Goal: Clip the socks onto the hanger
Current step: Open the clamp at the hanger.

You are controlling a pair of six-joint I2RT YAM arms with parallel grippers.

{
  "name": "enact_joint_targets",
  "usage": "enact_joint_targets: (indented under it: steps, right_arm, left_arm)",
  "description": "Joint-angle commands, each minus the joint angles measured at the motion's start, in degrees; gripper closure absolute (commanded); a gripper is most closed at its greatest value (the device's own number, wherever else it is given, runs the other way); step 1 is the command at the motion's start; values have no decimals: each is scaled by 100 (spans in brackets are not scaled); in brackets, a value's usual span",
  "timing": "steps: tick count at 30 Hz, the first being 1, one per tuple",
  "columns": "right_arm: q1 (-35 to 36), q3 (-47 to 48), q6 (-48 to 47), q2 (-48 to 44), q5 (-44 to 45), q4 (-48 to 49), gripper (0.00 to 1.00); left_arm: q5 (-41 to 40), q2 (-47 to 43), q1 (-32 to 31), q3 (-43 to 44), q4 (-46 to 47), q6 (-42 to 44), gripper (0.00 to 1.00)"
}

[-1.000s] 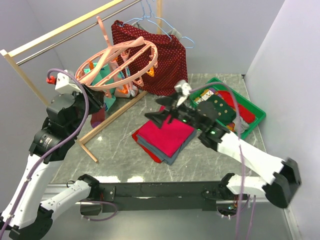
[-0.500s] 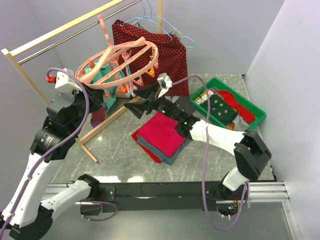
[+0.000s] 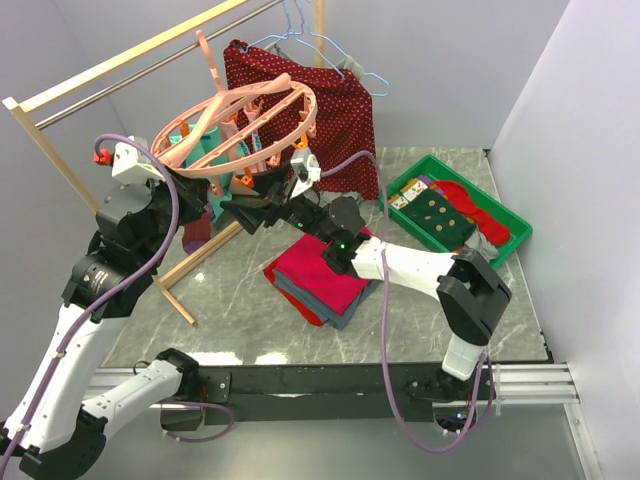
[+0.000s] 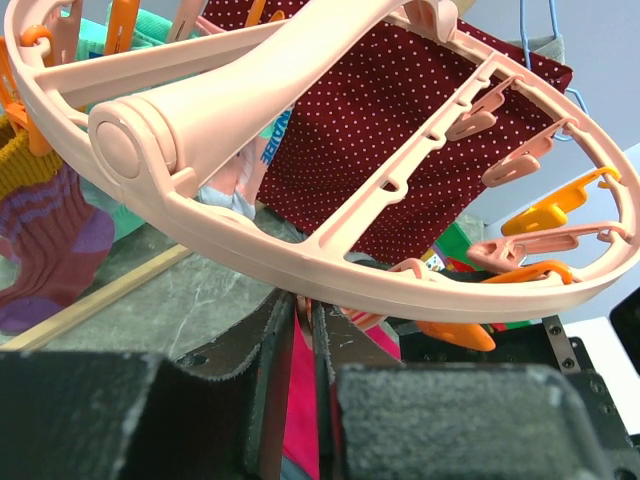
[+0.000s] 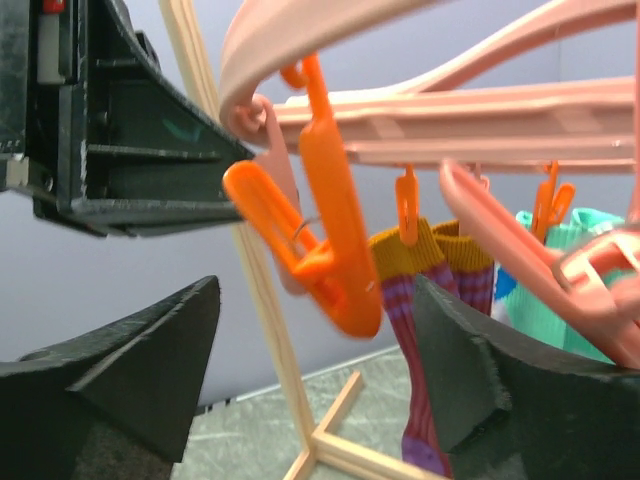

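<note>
Top external: hanger [image 3: 240, 105] tilted; hook [image 3: 204, 58] uppermost

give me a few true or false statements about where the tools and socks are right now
1. The right tool stands open with an orange clip between its fingers. True.
2. The purple-striped sock lies in the green tray. False: it hangs from a clip on the pink hanger.
3. The left tool is wide open. False: it is shut, close to the hanger's rim.
4. A dark green dotted sock lies in the green tray. True.
</note>
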Motion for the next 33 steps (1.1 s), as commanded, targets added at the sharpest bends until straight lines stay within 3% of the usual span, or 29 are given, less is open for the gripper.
enact_joint_targets:
  steps: [1, 17, 20, 28, 32, 33]
  right_arm:
    - [59, 422, -52, 198, 74, 486, 20]
    - [112, 940, 106, 585, -94, 311, 26]
    - [112, 950, 97, 577, -146, 301, 30]
    - [112, 1038, 106, 620, -331, 205, 54]
    - [121, 1020, 53, 603, -366, 143, 64]
    - [112, 1020, 44, 594, -375, 126, 64]
  left_arm:
    - [52, -38, -19, 138, 219, -45, 82]
    - [96, -29, -19, 173, 157, -71, 86]
    - [88, -21, -11, 199, 96, -62, 86]
    - [52, -3, -19, 296, 8, -36, 86]
    - [79, -29, -19, 305, -36, -27, 73]
    - [140, -56, -19, 288, -36, -1, 65]
